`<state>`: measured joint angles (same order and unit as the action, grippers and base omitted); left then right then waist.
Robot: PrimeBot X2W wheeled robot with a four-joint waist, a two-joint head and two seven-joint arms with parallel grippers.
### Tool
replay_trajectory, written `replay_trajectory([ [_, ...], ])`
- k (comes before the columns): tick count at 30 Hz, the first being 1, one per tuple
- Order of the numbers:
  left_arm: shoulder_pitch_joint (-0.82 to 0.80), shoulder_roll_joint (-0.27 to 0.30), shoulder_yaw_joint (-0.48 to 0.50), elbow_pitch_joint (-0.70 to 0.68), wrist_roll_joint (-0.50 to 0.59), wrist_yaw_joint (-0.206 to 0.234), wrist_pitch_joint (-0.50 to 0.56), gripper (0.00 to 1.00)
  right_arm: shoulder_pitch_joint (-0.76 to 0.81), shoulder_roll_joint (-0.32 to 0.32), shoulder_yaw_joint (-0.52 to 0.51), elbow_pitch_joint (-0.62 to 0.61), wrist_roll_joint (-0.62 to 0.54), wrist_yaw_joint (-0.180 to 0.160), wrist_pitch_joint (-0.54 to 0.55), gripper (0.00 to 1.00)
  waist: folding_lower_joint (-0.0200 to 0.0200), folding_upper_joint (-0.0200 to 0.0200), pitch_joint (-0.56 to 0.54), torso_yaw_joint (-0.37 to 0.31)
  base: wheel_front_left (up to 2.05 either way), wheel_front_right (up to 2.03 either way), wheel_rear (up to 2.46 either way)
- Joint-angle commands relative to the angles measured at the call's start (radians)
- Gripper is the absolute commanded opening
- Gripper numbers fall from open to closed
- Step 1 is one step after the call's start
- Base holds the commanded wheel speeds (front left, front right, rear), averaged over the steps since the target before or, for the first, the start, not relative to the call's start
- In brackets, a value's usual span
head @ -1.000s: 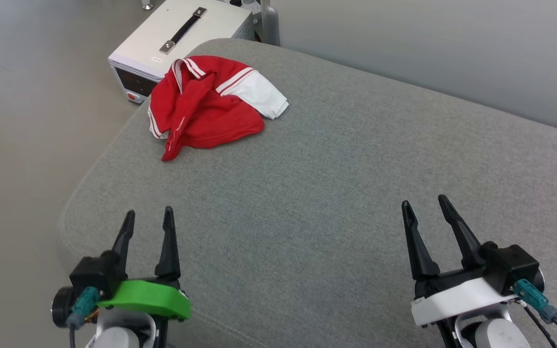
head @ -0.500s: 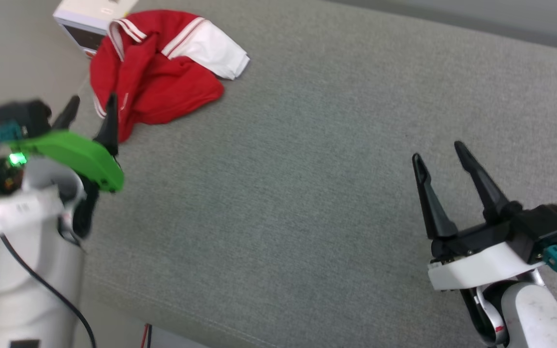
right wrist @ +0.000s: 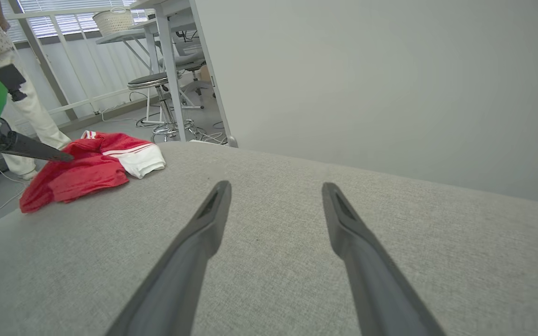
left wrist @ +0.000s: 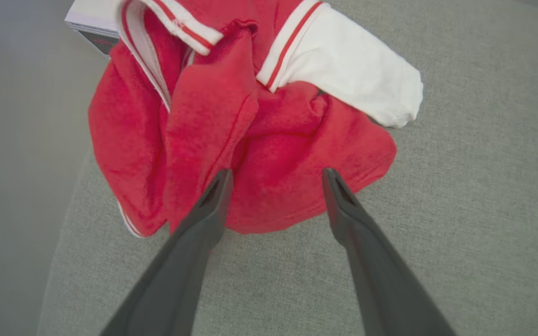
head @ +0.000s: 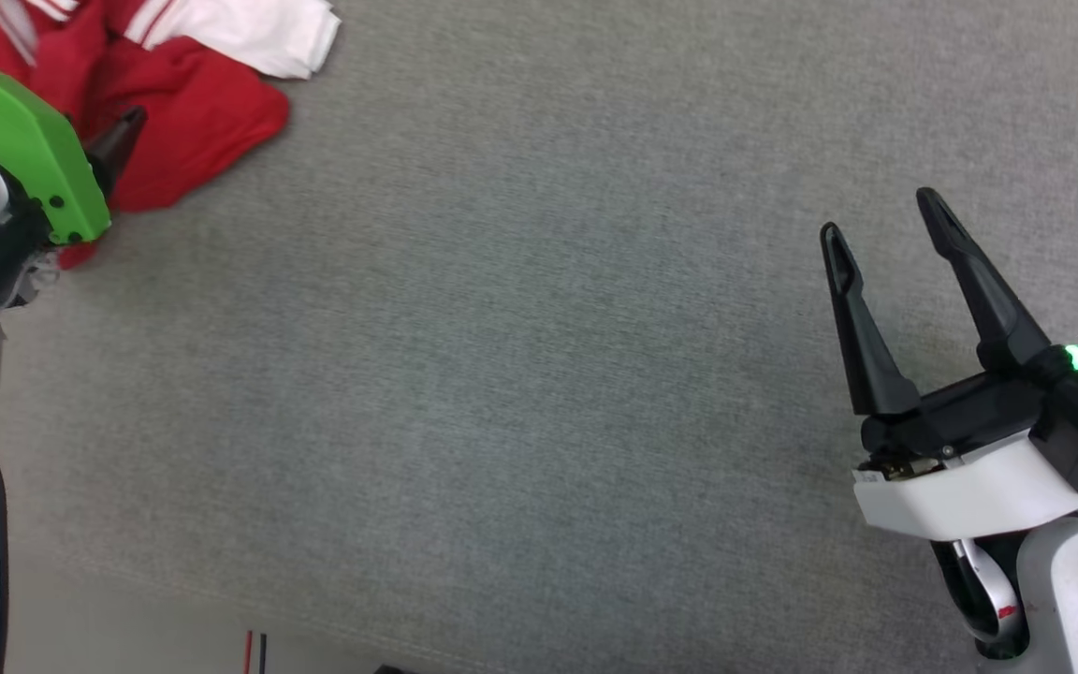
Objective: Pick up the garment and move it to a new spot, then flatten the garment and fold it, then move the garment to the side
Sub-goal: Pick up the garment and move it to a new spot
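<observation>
Left gripper spread wide, empty, tips at the near edge of the garment, which lies crumpled at the grey cushion's corner. Right gripper likewise spread, well apart. Fabric judged light and limp; pinch a raised red fold.

Even, diffuse light, faint soft shadows. Bright window blinds at upper left of right wrist view. Wide-angle bending toward wrist-view edges; foreground fingers slightly soft.
</observation>
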<state>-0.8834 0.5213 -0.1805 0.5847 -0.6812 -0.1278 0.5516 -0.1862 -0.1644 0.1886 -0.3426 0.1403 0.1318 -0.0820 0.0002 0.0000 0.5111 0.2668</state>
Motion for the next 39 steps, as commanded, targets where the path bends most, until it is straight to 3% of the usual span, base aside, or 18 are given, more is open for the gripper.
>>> replay_trajectory([
  [1,-0.028,0.01,-0.003,0.02,-0.017,-0.003,0.02,1.0,-0.013,-0.002,-0.003,-0.014,-0.014,-0.001,0.006,1.0,-0.0002,0.0,0.073,-0.061,0.0,0.0,0.0],
  [18,-0.139,0.027,-0.046,0.275,-0.137,-0.003,0.158,1.0,-0.031,-0.021,-0.009,-0.075,-0.033,-0.001,0.031,1.0,-0.0002,0.0,0.157,-0.103,0.0,0.0,0.0],
  [19,-0.14,0.021,-0.051,0.284,-0.154,-0.003,0.184,0.0,-0.031,-0.022,-0.011,-0.077,-0.035,-0.001,0.033,1.0,-0.0002,0.0,0.158,-0.101,0.0,0.0,0.0],
  [22,-0.142,0.018,-0.064,0.282,-0.185,-0.003,0.209,0.0,-0.029,-0.024,-0.014,-0.083,-0.038,-0.001,0.039,1.0,-0.0002,0.0,0.157,-0.096,0.0,0.0,0.0],
  [28,-0.151,0.031,-0.095,0.262,-0.192,-0.003,0.1,0.0,-0.031,-0.026,-0.019,-0.074,-0.04,-0.001,0.042,1.0,-0.0002,0.0,0.133,-0.084,0.0,0.0,0.0],
  [39,-0.182,0.119,-0.149,0.21,-0.111,-0.003,-0.34,0.0,-0.02,0.012,-0.029,0.027,-0.016,-0.001,-0.025,1.0,-0.0002,0.0,-0.022,-0.103,0.0,0.0,0.0],
])
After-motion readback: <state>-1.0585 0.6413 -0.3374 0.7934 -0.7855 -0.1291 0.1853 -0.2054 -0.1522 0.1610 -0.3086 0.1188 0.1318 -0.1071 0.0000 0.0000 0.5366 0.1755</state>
